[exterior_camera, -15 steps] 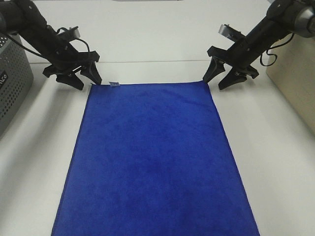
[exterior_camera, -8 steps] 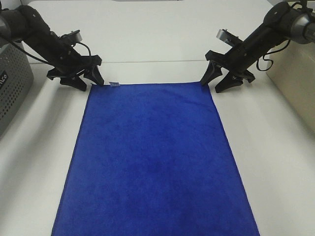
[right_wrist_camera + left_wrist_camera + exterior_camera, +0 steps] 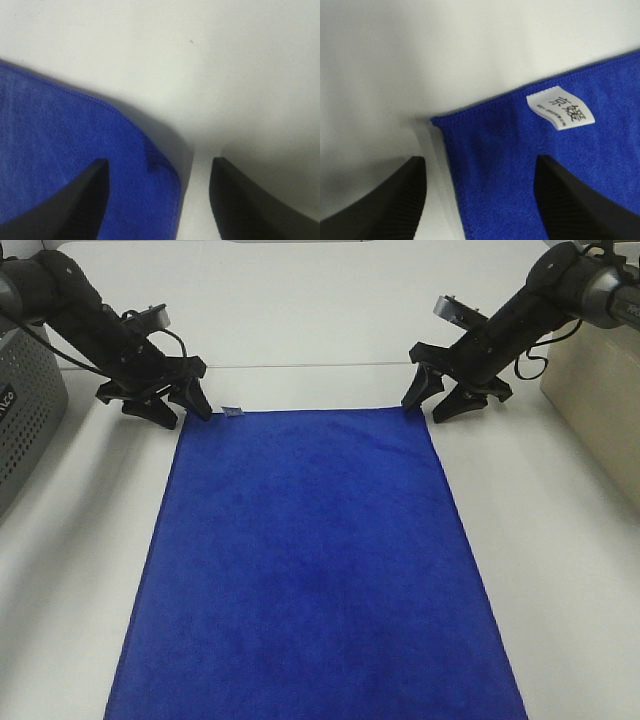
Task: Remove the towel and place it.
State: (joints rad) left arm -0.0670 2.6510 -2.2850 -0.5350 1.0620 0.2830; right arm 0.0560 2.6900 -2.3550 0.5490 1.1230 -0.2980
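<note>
I am seeing the towel (image 3: 315,560) lying flat; L gripper (image 3: 181,406) and R gripper (image 3: 427,403) are straddling its far corners w/ jaws open, nothing gripped.

white table (image 3: 560,540) (grey mesh bin (image 3: 25,410) left)

In the exterior view the left arm (image 3: 75,315) slants down from the upper left, its gripper (image 3: 177,405) low with jaws spread apart. The right arm (image 3: 540,302) slants down from the upper right, its gripper (image 3: 425,405) likewise low and jaws apart, gripping nothing.
</note>
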